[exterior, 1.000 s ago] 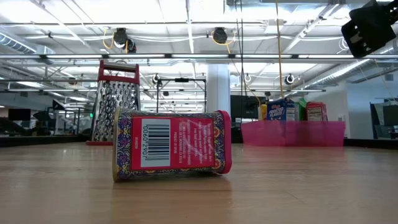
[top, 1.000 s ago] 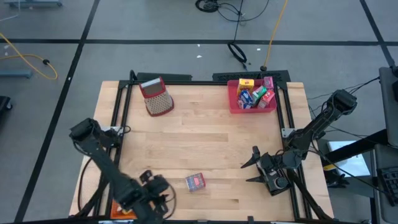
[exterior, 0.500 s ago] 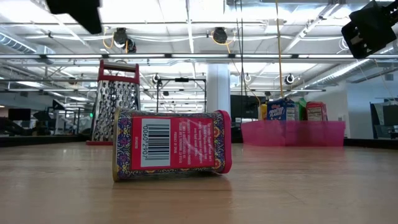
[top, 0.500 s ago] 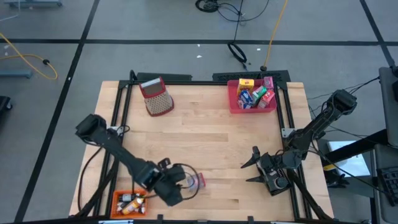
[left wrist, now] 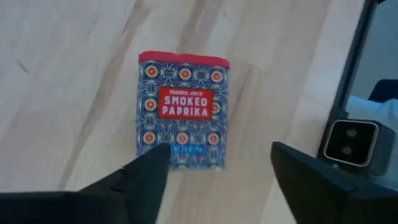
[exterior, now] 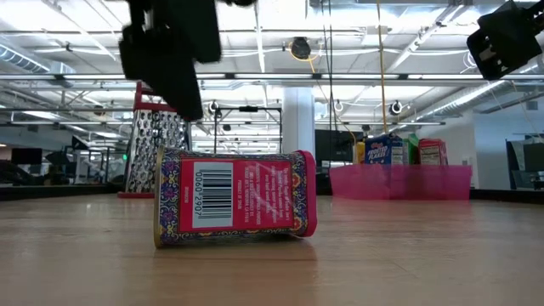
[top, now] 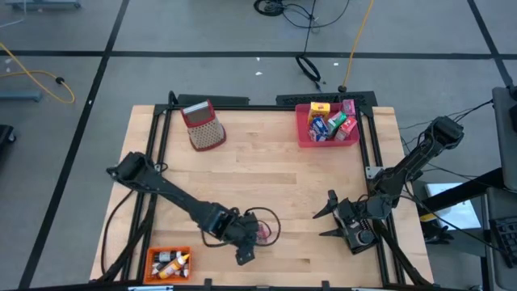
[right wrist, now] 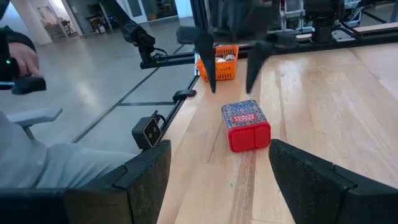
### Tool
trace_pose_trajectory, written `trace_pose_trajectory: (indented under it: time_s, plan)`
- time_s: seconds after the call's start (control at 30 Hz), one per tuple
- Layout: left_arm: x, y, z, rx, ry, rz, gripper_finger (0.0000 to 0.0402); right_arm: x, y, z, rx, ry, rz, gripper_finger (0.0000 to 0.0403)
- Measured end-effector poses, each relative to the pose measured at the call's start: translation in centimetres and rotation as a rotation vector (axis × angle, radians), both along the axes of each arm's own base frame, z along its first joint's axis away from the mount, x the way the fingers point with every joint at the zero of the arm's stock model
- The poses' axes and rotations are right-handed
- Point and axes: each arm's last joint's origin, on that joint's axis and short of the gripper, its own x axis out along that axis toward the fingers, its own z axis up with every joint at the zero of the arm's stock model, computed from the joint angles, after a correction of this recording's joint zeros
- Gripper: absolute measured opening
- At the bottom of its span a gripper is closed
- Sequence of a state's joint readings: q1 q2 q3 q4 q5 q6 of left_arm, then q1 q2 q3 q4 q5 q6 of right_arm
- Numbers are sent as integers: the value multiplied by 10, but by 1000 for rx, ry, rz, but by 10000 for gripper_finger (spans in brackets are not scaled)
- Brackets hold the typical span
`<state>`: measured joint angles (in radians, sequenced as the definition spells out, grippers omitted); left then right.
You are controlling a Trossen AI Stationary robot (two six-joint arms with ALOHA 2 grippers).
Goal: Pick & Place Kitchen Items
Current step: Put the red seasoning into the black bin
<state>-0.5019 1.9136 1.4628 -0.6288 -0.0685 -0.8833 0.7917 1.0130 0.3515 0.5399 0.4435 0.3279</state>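
The left wrist view is reading out what no other view does: the tin (left wrist: pixel 183 111) lying label-up on the wooden table (top: pixel 266 174) is marked smoked paprika, with a red cap end pointing away from the camera. The low view is showing instead the tin's side with a barcode, and the right wrist view is showing its red two-flap lid end. The left gripper (top: pixel 252 237) is hovering directly above the tin, its two fingers (left wrist: pixel 146 177) spread wide and gripping nothing; the tin is lying between and just ahead of the fingertips, not touching them. In the right wrist view those fingers are hanging apart just beyond the tin. The right gripper (top: pixel 329 215) is waiting to the right of the tin, well apart, its jaws parted and empty. One paprika tin is lying loose; one pink tray (top: pixel 327 135) far behind it at the table's back right is holding several packets and boxes, and one orange tray (top: pixel 153 256) to the tin's left is holding a few small items. One grater (top: pixel 202 126) is standing at the back left.
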Motion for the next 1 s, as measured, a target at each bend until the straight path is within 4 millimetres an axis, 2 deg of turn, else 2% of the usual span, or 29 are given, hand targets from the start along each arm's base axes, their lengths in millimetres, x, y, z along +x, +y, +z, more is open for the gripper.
trace_pose_trajectory:
  time_s: [0.2,0.37,0.6,1.0]
  plan:
    - [10,4,-11,-38,14,-45,355,0,0,0,-1,1,0,263]
    - [16,7,-13,-43,-10,-49,393,0,0,0,-3,-1,-1,263]
    - [18,9,-13,-8,-34,-59,392,0,0,0,-3,-1,-2,263]
    - [25,14,-34,48,7,-40,384,0,0,0,-6,0,-5,263]
